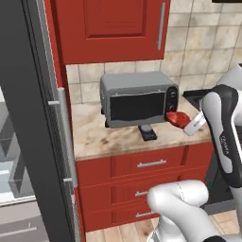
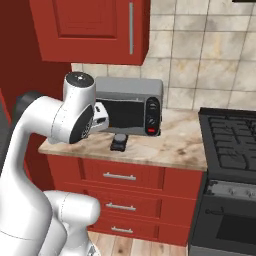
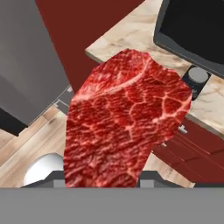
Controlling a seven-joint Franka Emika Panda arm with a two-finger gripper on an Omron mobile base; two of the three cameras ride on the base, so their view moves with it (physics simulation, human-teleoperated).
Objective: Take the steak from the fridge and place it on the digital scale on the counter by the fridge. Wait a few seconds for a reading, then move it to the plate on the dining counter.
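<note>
Kitchen corner between fridge point(image 1: 28, 118) and stove, steak carried out over the floor, short of the counter point(image 1: 94, 132).

Largest first: the dark grey fridge stands with its door swung open at the left, which is why its shelves show; beside it the beige marbled counter carries a grey toaster oven point(image 1: 138, 99), and just in front of that sits the small black digital scale point(image 1: 148, 133), bare and waiting for its load. Above the floor in front of the counter the pincer point(image 1: 182, 120) is pinching the steak point(image 1: 177, 118), held clear of the stone so it can be lowered; the scale lies farther ahead, on the counter, so I judge a move forward is needed.
</note>
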